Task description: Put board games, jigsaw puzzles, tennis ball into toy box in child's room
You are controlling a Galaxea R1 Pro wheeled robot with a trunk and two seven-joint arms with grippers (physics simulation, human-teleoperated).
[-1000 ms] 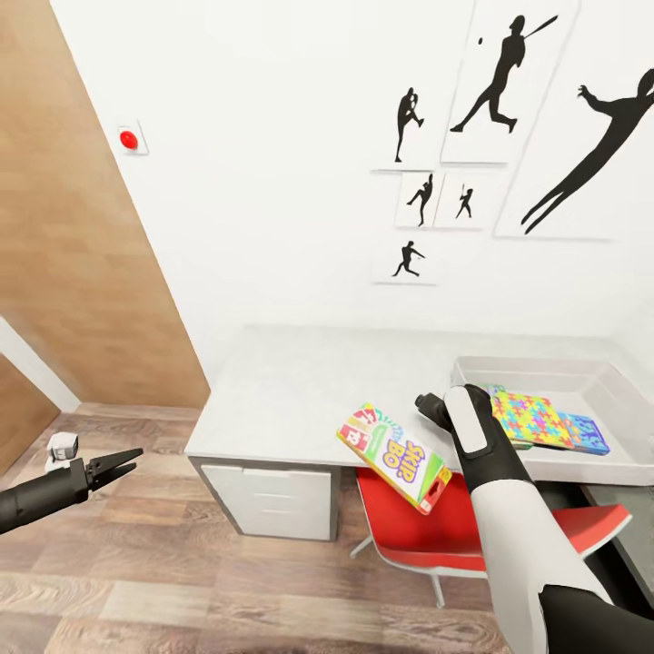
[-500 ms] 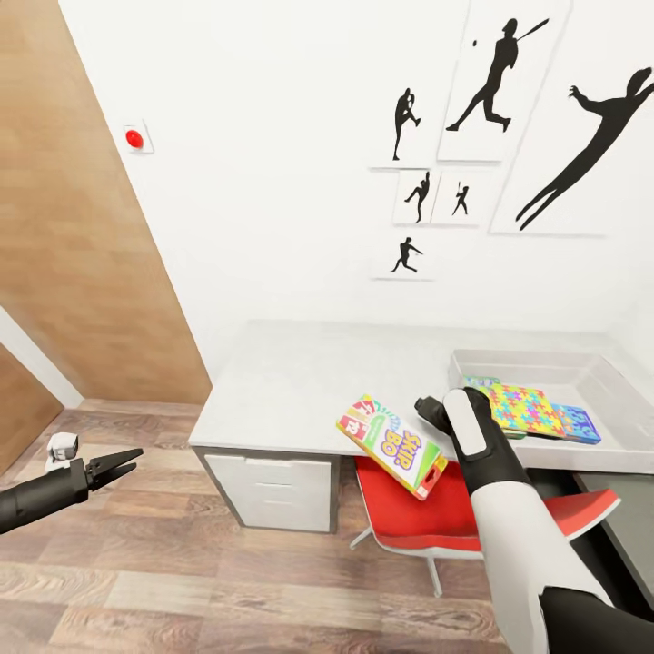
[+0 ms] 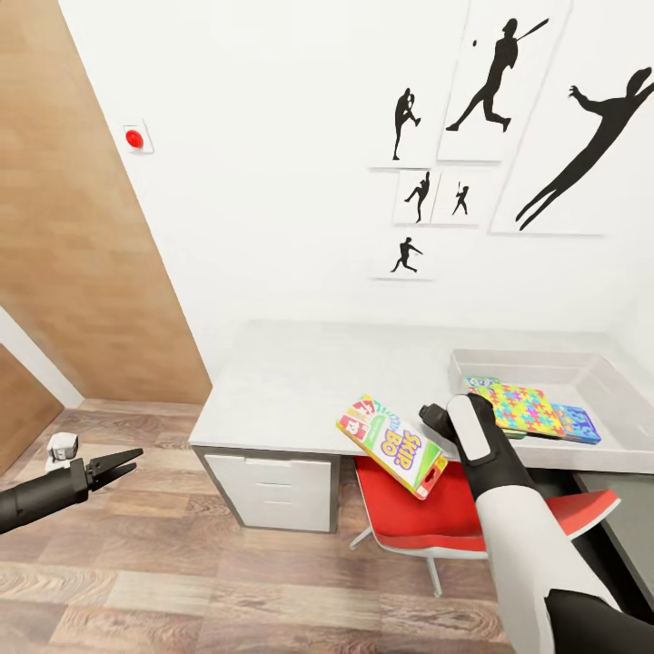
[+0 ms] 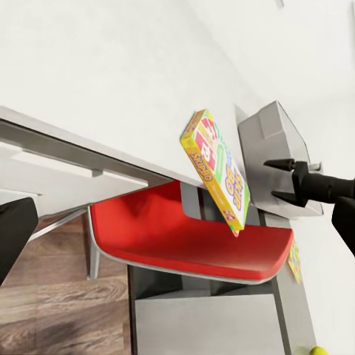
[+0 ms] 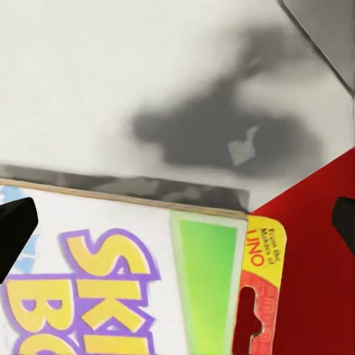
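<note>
Now the right gripper (image 3: 434,420), open and empty near the Skip-Bo box (image 3: 393,445), has edged slightly toward the toy box (image 3: 607,381), the game resting on the table and jutting over its edge above the red chair (image 3: 436,518). The game is yet to be grasped. The left gripper (image 3: 123,461) hangs open, empty.

the head camera looks down from above the floor toward the table (image 3: 300,381) and wall. the left wrist camera views the same table edge and red chair (image 4: 185,240) from low at the side, while the right wrist camera sits close over the skip-bo box (image 5: 126,281), which all three views share.
</note>
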